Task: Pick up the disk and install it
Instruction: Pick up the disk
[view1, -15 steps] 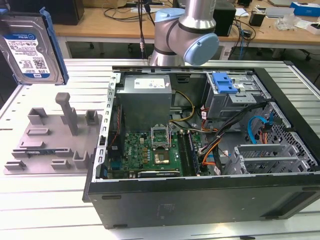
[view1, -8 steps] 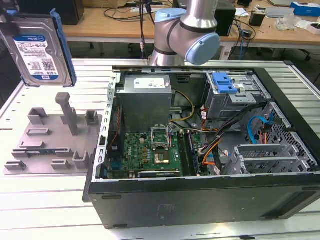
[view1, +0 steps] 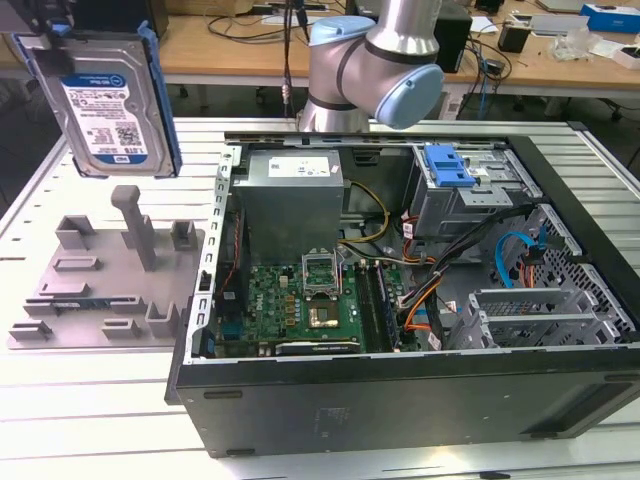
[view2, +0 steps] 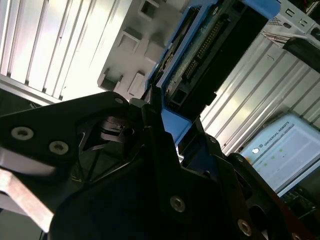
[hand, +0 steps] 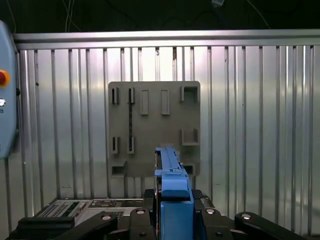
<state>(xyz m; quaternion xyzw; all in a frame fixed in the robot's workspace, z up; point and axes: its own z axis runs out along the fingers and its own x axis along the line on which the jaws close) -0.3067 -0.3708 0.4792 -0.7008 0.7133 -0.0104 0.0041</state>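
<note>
The disk (view1: 108, 100), silver-grey with a white-and-blue label in a blue carrier frame, hangs upright in the air at the exterior view's far left. It is above the grey fixture plate (view1: 100, 290). My gripper (view1: 55, 22) grips its top edge. In both wrist views my gripper (view2: 165, 120) (hand: 172, 220) is shut on the disk (view2: 210, 45) (hand: 172, 175), seen edge-on, with the fixture plate (hand: 155, 125) below it. The open computer case (view1: 400, 400) lies to the exterior view's right. Its grey drive cage (view1: 450, 205) carries a blue latch (view1: 447, 165).
The arm's base (view1: 375, 70) stands behind the case. The motherboard (view1: 300, 300) and loose cables (view1: 440, 290) lie inside the case. A teach pendant (hand: 5, 100) (view2: 280, 150) rests on the ribbed metal table (view1: 90, 400). Work benches stand in the background.
</note>
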